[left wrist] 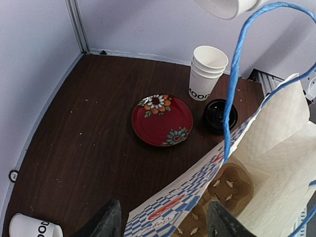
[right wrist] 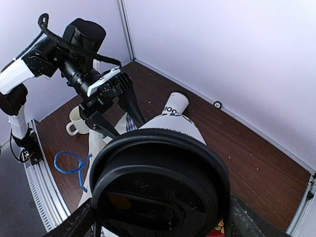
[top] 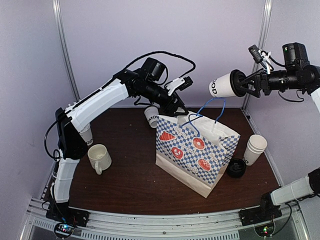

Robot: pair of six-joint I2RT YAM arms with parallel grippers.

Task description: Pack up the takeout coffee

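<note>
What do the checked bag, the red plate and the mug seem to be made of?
Checked bag: paper, matte; it shows sharp creases and a plain brown base.
Red plate: probably glazed ceramic, slightly glossy with painted flowers; plastic is possible.
Mug: likely ceramic, cream, thick-walled, with a smooth sheen.

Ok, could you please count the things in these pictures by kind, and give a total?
Single paper cups: 3 (held cup, lying cup, left-side cup)
Stack of paper cups: 1
Loose black lid: 1
Cream mug: 1
Red flowered plate: 1
Checkered paper bag: 1
Total: 8
</note>
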